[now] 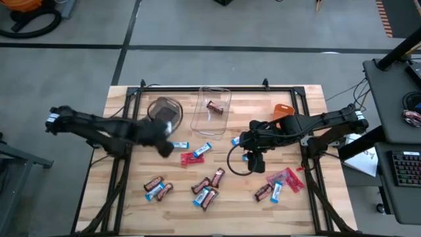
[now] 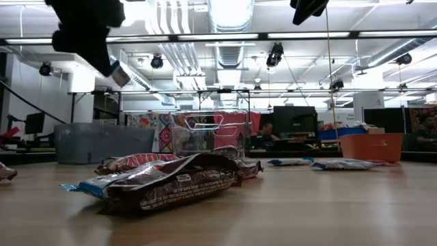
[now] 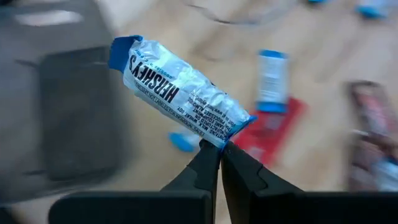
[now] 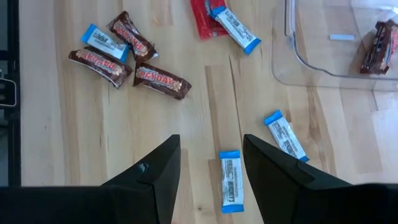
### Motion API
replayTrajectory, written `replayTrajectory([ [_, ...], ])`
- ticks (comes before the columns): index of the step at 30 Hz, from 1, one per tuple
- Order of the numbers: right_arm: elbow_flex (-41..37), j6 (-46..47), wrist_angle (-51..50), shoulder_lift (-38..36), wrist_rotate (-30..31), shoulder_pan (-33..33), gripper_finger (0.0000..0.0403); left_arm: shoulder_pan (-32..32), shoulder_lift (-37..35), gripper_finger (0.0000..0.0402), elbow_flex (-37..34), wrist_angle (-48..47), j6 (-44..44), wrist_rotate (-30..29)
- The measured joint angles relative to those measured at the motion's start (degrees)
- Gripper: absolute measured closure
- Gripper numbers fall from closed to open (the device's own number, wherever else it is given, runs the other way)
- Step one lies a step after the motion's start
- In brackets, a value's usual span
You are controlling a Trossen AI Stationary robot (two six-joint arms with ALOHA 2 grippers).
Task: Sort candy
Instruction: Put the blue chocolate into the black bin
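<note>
On the left, the left gripper point(image 3: 220, 148) has its fingers clenched on one end of a blue-and-white bar point(image 3: 177, 93), which it holds lifted above the tabletop point(image 1: 131, 204) close to the grey bin point(image 1: 165, 109). What that bin already contains cannot be made out, so this bar looks to be one of the first of its kind on its way in. Next along, the clear bin point(image 1: 212, 109) holds a single dark brown bar point(image 1: 214, 106), the only candy plainly sorted so far. Between and below the bins, most of the candy lies loose on the wood: a red bar point(image 1: 191, 158) with a blue-and-white one across it, a cluster of brown and blue-and-white bars point(image 1: 208, 187) toward the front, and another small group point(image 1: 158, 188) to the front left. Further right, the right gripper point(image 4: 211, 163) hovers with its fingers spread and holding nothing, directly over a blue-and-white bar point(image 4: 231, 180) lying flat on the tabletop. The orange bin point(image 1: 284, 110) sits behind that arm, and a pile of red wrappers point(image 1: 287, 178) remains at the front right. By my reckoning, the sort has barely begun.
</note>
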Motion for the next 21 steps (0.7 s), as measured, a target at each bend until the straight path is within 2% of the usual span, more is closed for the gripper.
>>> replayTrajectory([
  [2,0.0,-0.3,0.6,0.0,0.0,0.0,0.0236,5.0,0.3,0.0401,0.0,-1.7,5.3,0.0],
  [7,0.0,-0.6,0.7,0.0,0.0,0.0,0.0236,16.3,2.0,0.0401,-0.1,-2.6,31.5,0.0],
  [11,0.0,-0.5,0.8,0.0,0.0,0.0,0.0236,23.5,4.1,0.0401,-0.1,-2.7,47.5,0.0],
  [17,0.0,-0.5,0.8,0.0,0.0,0.0,0.0236,30.3,6.8,0.0401,-0.2,-3.1,67.2,0.6],
  [21,0.0,-0.6,0.8,0.0,0.0,0.0,0.0236,33.1,8.4,0.0401,-0.2,-2.9,72.6,1.0],
])
